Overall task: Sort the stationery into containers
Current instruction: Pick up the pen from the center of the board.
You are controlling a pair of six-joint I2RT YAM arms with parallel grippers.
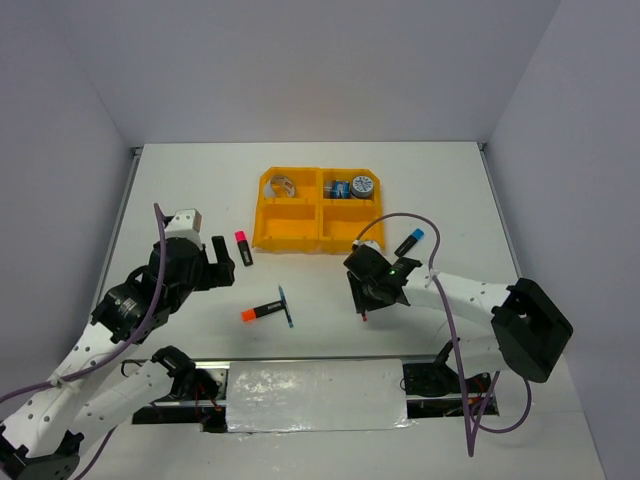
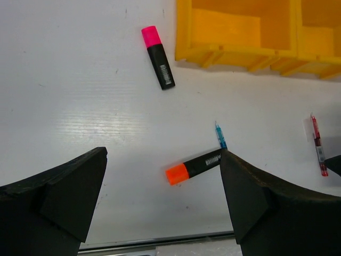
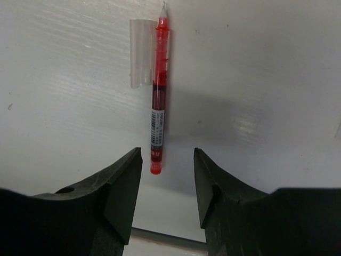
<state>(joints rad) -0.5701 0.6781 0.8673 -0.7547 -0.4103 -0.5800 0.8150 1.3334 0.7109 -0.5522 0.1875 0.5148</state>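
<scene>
The orange tray [image 1: 318,232] stands mid-table, with a silvery ring [image 1: 283,185] in its back left compartment and blue-grey tape rolls [image 1: 352,187] in the back right one. A red pen [image 3: 159,106] lies on the table. Its rear end sits between the fingers of my right gripper [image 3: 168,160], which is open, with a gap on both sides of the pen. My left gripper [image 2: 162,154] is wide open high over the table, to the left of an orange-capped marker [image 2: 194,165]. A thin blue pen [image 2: 220,137] lies against that marker. A pink-capped marker [image 2: 158,57] lies near the tray [image 2: 250,56].
A blue-capped marker [image 1: 409,242] lies right of the tray's front corner, just behind my right arm. A clear pen cap [image 3: 139,53] lies beside the red pen's tip. The table's metal front edge [image 1: 315,362] runs in front of both grippers.
</scene>
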